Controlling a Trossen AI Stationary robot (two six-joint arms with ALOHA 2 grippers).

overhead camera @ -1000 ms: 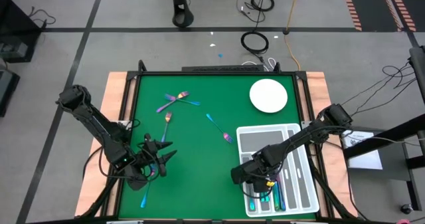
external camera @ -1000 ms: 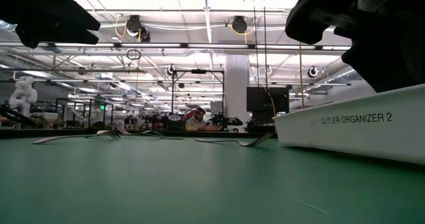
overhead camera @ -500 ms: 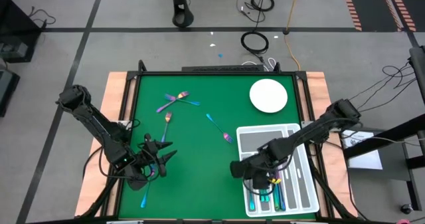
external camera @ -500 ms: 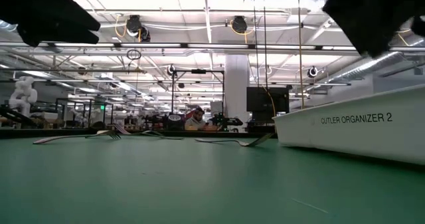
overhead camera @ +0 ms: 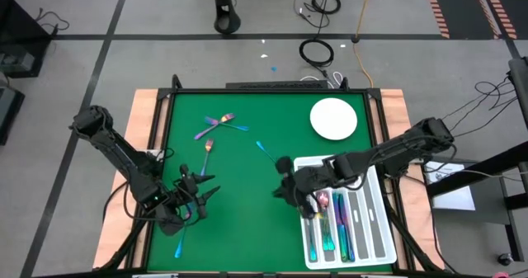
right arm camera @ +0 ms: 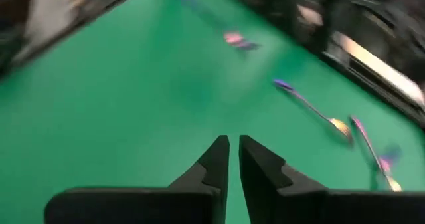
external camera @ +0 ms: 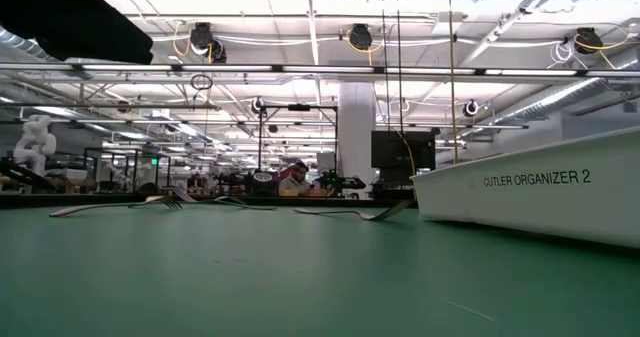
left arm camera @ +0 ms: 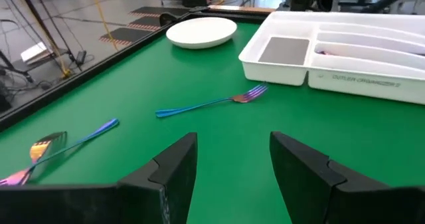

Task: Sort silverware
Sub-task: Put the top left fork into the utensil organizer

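Several pieces lie in the tray [overhead camera: 375, 228] beside the narrow, empty right gripper [overhead camera: 280, 190]; loose silverware [overhead camera: 216, 128] remains beyond the partly open left gripper [overhead camera: 205, 192]

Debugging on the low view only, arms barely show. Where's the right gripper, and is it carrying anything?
Observer: The right gripper is over the mat at the tray's left edge, shut, nothing between its fingers.
Operator: Left one?
Observer: The left gripper is open near the front-left corner, empty.
Operator: Closest loose piece to the right gripper?
Observer: A fork lying just behind it on the mat.
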